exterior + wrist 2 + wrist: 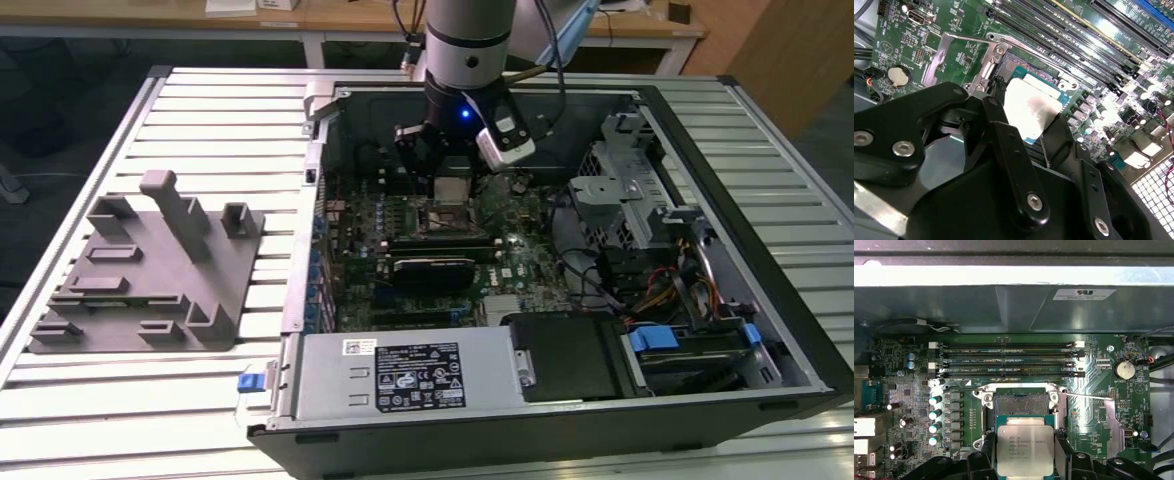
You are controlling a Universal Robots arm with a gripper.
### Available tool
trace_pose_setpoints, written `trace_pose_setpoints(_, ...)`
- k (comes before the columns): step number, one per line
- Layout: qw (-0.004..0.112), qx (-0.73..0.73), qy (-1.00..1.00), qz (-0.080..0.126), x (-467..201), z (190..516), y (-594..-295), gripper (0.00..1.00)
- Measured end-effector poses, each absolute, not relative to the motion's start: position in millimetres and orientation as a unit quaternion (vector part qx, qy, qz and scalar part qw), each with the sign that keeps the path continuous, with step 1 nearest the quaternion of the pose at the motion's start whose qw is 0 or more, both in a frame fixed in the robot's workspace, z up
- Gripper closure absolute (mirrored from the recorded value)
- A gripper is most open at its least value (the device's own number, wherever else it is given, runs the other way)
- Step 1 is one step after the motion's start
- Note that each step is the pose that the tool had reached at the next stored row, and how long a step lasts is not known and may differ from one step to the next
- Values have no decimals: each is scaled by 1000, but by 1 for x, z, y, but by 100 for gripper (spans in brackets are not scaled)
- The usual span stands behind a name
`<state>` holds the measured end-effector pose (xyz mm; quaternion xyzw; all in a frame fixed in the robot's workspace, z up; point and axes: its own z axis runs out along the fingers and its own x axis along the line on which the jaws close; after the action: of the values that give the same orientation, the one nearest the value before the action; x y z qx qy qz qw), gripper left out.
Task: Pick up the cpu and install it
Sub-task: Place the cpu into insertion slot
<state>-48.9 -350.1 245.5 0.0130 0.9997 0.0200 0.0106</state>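
The cpu (1025, 450), a flat square chip with a silvery top, sits between my black fingers (987, 452), so my gripper (1025, 454) is shut on it. In the second wrist view the cpu (1030, 107) hangs just over the motherboard, with my gripper (1029, 127) gripping its two sides. The open socket (1021, 404) lies right beside the chip, its metal load plate (949, 55) swung back. In the exterior view my gripper (451, 182) is low inside the computer case, holding the cpu (454, 190) just above the socket (441, 218).
Memory slots (1006, 360) run beside the socket, next to a row of capacitors (935, 415). The case wall (320, 150), drive cage (627, 170), cables (667, 290) and power supply (400, 375) hem in the board. A grey fixture block (147, 270) stands on the table at the exterior view's left.
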Motion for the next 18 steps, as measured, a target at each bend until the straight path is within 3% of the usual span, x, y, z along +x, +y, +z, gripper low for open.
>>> trace_pose_setpoints(18, 14, 163, 986, 18, -49, 245, -350, 45)
